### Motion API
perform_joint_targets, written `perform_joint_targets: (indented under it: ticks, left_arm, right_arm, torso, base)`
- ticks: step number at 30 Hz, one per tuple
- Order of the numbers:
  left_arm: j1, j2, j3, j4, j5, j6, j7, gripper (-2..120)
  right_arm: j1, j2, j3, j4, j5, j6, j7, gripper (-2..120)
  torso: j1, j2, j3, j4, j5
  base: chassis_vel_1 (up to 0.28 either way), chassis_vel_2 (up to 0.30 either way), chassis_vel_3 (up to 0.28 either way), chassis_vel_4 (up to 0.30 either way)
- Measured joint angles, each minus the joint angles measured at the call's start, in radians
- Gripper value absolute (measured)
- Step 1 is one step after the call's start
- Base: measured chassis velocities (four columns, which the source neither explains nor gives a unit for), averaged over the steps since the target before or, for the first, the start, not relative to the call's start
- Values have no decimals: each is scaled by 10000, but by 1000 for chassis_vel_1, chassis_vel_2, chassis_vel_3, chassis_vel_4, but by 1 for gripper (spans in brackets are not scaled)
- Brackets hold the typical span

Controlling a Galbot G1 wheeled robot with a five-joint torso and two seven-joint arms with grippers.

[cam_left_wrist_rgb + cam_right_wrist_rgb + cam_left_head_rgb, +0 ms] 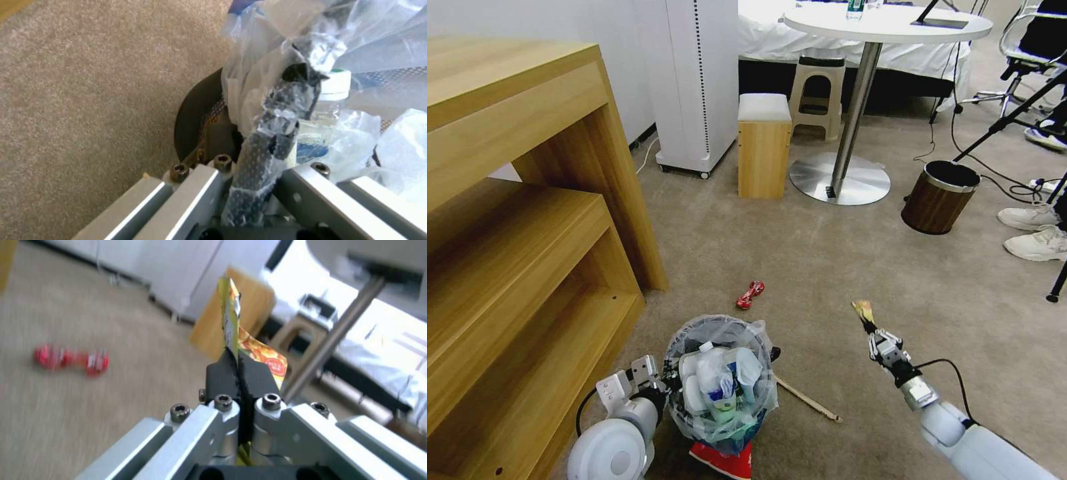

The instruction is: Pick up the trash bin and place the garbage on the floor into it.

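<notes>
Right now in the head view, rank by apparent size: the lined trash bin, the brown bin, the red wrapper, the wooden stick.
1. Trash bin, though it sits nearest the camera.
2. Brown bin, farther off, so true order unsure.
3. Wooden stick.
4. Red wrapper.

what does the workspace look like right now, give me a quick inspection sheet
surface: beige carpet floor, mostly bare.
job's things: trash bin, lined with a clear bag, nearly full of bottles and cups; red wrapper and wooden stick lie on the floor; red packet shows at the bin's base.
clutter: nothing else seen on the carpet nearby.
grippers: left hand shut on the bin's rim and bag; right hand shut on a yellow snack wrapper, held above the floor.
cables: black cables trail near the brown bin.
surroundings: wooden shelf unit, round white table, wooden stool, a person's white shoes.
</notes>
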Motion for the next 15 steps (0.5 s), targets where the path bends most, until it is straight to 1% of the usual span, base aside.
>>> perform_joint_targets:
  ticks: [2,3,5,6,7,9,10,12,13,14,15]
  left_arm:
    - [1,-52,58,-33,45,38,-14,0]
    - [1,-52,58,-33,45,38,-14,0]
    - [26,-77,105,-70,82,61,-14,0]
    - [26,-77,105,-70,82,61,-14,0]
    - [51,-83,108,-92,112,65,-14,0]
    - [174,-129,58,-169,228,67,-1,0]
    - [174,-129,58,-169,228,67,-1,0]
    - [249,-145,47,-210,304,67,34,0]
    - [268,-152,57,-212,347,68,48,0]
    - [268,-152,57,-212,347,68,48,0]
    - [269,-159,75,-212,359,72,53,0]
  right_arm:
    - [-67,-399,210,1059,200,-68,-7,0]
    - [-67,-399,210,1059,200,-68,-7,0]
    - [-158,-765,351,2115,390,-231,-11,0]
    - [-158,-765,351,2115,390,-231,-11,0]
    - [-175,-937,360,2590,510,-296,-12,0]
    - [-100,-1267,227,3649,874,-580,-96,0]
    - [-100,-1267,227,3649,874,-580,-96,0]
    - [52,-1536,46,4525,1184,-734,-185,0]
    - [115,-1781,-81,5099,1443,-871,-257,0]
    - [115,-1781,-81,5099,1443,-871,-257,0]
    - [149,-1903,-154,5430,1614,-922,-297,0]
  torso:
    - [0,0,0,-1,-4]
    - [0,0,0,-1,-4]
    - [0,0,0,-2,-3]
    - [0,0,0,-2,-3]
    - [0,0,0,-3,-4]
    - [0,0,0,-4,-3]
    - [0,0,0,-4,-3]
    - [0,0,0,2,1]
    - [0,0,0,1,-6]
    - [0,0,0,1,-6]
    - [0,0,0,0,-6]
  base:
    - [0,0,0,0]
    - [0,0,0,0]
    - [0,0,0,0]
    - [0,0,0,0]
    - [0,0,0,0]
    - [0,0,0,0]
    - [0,0,0,0]
    - [0,0,0,0]
    - [0,0,0,0]
    - [0,0,0,0]
    - [0,0,0,0]
